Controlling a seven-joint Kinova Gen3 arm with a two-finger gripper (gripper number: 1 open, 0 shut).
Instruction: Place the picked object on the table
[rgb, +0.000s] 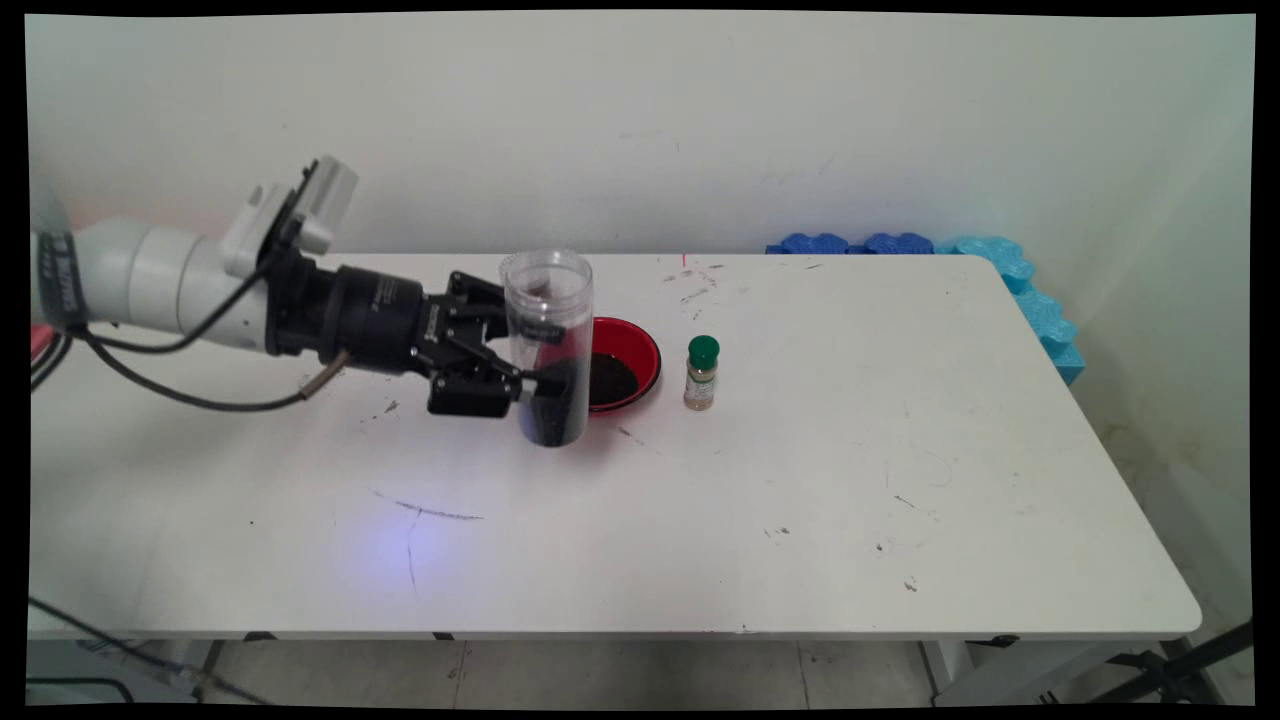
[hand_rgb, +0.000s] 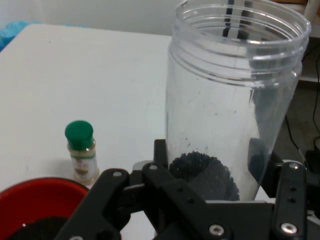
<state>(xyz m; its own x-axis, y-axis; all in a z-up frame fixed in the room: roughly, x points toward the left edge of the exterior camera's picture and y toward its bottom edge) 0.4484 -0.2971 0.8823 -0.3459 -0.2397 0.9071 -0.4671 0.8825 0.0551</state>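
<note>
Gripper (rgb: 535, 385) jaws clamped on upright clear jar (rgb: 548, 345) w/ dark grains, red bowl (rgb: 640, 352) just beyond, spice bottle (rgb: 702, 373) farther.

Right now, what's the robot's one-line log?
gripper: shut on clear jar | jar: upright, open-topped, dark grains inside | beside: red bowl, spice bottle

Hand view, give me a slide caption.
Fingers clasp an upright clear jar holding dark grains, near a red bowl and spice bottle.

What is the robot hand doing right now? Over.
Black two-finger gripper shut on clear plastic jar, upright, some dark grains at its bottom. Red bowl of dark grains just behind it. Small green-capped spice bottle beside bowl, standing apart.
</note>
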